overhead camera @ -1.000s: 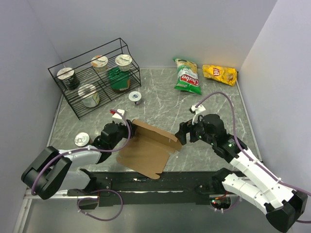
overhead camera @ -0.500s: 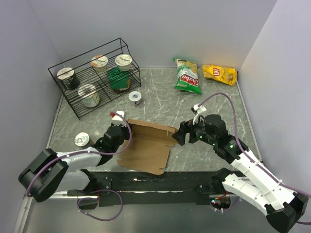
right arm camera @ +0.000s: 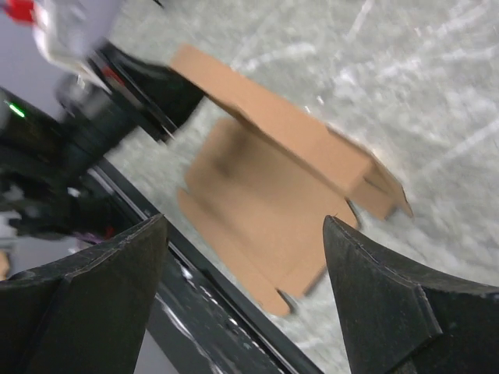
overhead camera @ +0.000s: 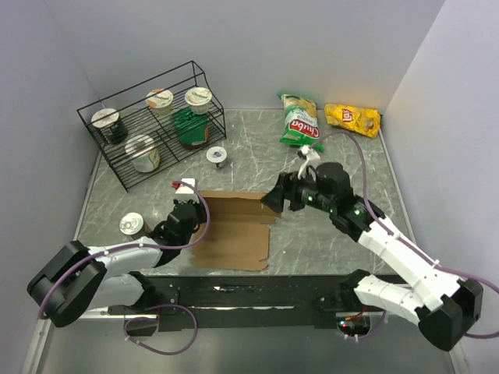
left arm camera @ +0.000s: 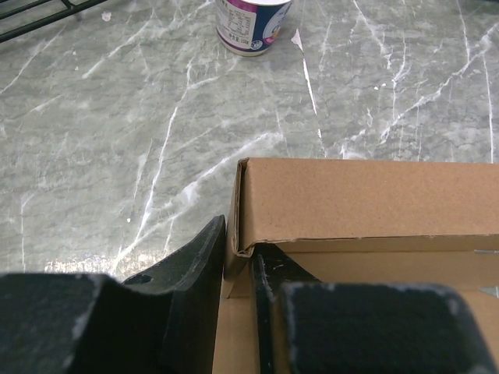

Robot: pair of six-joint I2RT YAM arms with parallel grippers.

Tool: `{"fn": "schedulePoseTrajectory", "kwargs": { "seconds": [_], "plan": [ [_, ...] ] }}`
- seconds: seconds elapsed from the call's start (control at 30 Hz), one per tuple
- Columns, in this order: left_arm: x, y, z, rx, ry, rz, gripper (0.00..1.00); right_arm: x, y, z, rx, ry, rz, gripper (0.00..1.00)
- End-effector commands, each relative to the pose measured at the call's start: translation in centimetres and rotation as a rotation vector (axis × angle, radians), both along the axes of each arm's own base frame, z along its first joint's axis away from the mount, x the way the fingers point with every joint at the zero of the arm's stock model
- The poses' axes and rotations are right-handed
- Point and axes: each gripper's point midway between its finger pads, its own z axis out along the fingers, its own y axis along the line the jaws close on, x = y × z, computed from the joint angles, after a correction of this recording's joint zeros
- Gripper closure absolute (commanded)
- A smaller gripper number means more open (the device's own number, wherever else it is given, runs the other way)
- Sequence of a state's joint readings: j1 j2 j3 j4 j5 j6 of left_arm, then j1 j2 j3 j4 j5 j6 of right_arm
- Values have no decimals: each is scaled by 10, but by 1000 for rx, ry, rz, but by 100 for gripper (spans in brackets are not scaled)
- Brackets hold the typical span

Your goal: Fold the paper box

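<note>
- Nearest the arm bases, the left gripper (left arm camera: 238,251) has narrowed over the last second. It now pinches the folded end flap at the left end of the paper box's far wall, one finger outside and one inside.
- The paper box, which a second ago was tilted up off the desk (overhead camera: 327,234), now lies flat and square to the desk's near edge, with its far wall standing. I judge the base is settled and the walls are being raised, so the fold is only partly done.
- The right gripper (overhead camera: 274,200) has drawn back from the box's right edge to hover over its far right corner, jaws spread wide and holding nothing.
- Beyond the box stand a yogurt cup (overhead camera: 217,156), a wire rack (overhead camera: 148,117) and two chip bags (overhead camera: 301,123).
- The right wrist view is blurred. The left wrist view cuts off most of the box, so whether the corner tab is tucked cannot be told.
</note>
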State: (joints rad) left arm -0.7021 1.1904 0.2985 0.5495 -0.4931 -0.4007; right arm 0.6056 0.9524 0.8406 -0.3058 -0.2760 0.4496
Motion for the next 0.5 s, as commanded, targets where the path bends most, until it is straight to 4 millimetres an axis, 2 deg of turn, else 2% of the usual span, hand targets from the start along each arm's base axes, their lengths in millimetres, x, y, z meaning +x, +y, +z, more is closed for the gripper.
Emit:
{"fn": "schedulePoseTrajectory", "kwargs": {
  "seconds": [0.0, 0.1, 0.47],
  "plan": [
    [8, -2, 7, 10, -15, 19, 76, 12, 22, 37, 65, 1, 17, 16],
    [7, -3, 4, 13, -4, 17, 76, 15, 29, 29, 31, 87, -7, 17],
    [9, -2, 3, 28, -1, 26, 77, 37, 20, -6, -57, 140, -141, 18]
  ]
}}
